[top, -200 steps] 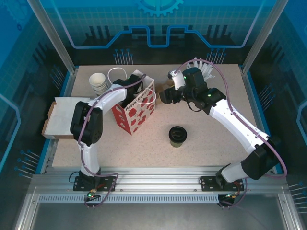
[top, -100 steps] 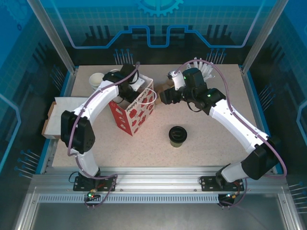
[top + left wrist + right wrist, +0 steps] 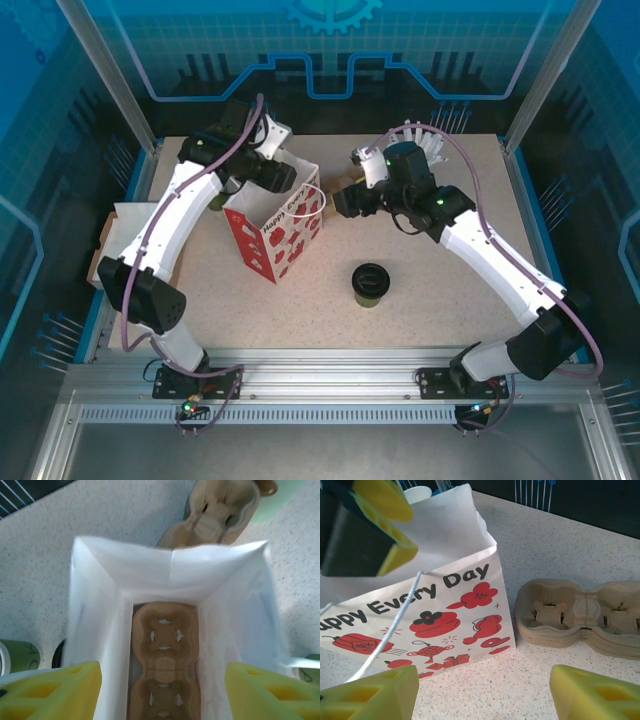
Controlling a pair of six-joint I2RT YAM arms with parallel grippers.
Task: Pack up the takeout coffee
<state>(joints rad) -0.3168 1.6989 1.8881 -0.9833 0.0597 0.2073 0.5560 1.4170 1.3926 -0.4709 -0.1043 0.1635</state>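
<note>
In the top view I see a speckled beige table (image 3: pixel 450 300) inside a blue-lit enclosure. A red-and-white paper bag (image 3: pixel 278 232) stands open, left of centre. The coffee cup (image 3: pixel 370 284) stands upright on the bare table below and right of the bag, with its black lid on. It is outside the bag and well apart from both arms. The left gripper (image 3: pixel 278 176) hangs over the bag's mouth, and the right gripper (image 3: pixel 345 200) sits just right of the bag.

In the left wrist view I look straight down into the bag. A cardboard cup tray (image 3: pixel 162 652) lies flat on its bottom. A stack of trays (image 3: pixel 220 507) rests on the table beyond the bag, at the top of the frame. My yellow fingertips (image 3: pixel 50 690) stand wide apart with nothing gripped.

In the right wrist view the bag's printed side fills the left of the frame, and the stack of trays lies at the right, just beside the bag. This gripper's jaws are also spread wide and hold nothing.
</note>
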